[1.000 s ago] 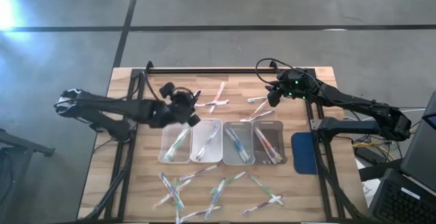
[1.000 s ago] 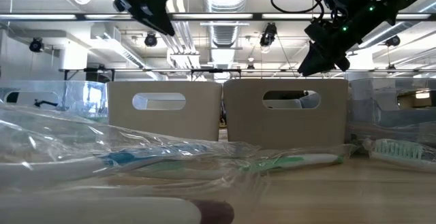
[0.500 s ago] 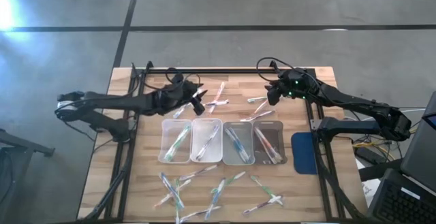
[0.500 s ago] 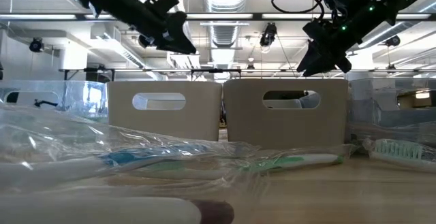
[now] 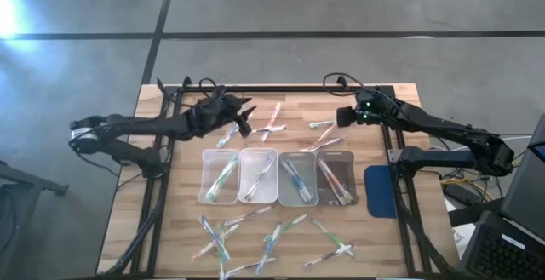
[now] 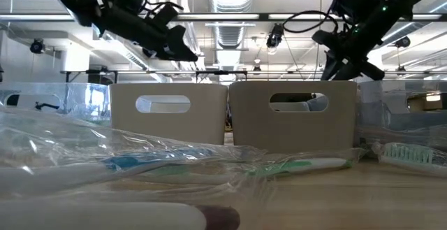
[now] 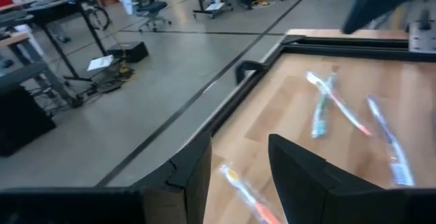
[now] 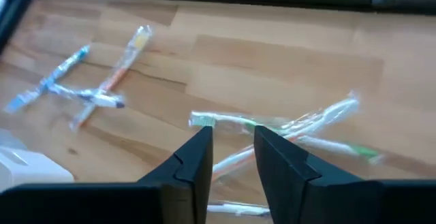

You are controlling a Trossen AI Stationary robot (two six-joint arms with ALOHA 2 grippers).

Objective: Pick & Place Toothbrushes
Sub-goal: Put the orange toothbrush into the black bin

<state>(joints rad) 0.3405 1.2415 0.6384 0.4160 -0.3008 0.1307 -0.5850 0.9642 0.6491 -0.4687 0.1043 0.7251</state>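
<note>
Wrapped toothbrushes lie in loose groups on the wooden table: a crossed pair (image 5: 271, 125) and an orange one (image 7: 242, 191) at the far middle, a green one and others at the far right, and several near the front edge (image 5: 272, 237). More lie in four trays (image 5: 203, 197) standing in a row. My left gripper (image 7: 238, 142) hovers open above the orange toothbrush, pointing nearly level toward the table's right. My right gripper (image 8: 231, 132) hangs open, slanting down over the far-right toothbrushes (image 5: 322, 125). Neither touches anything.
A black frame rail (image 5: 289, 87) runs along the table's far edge, and the arms' posts stand at both sides. A blue pad (image 5: 381, 191) lies at the right edge. Bare wood shows between the trays and the far toothbrushes.
My left gripper has swung from above the left trays toward the far edge and come down, tipping to point nearly level over the far-middle toothbrushes. My right gripper has stayed in place and rolled about its own axis. No toothbrush has moved.
</note>
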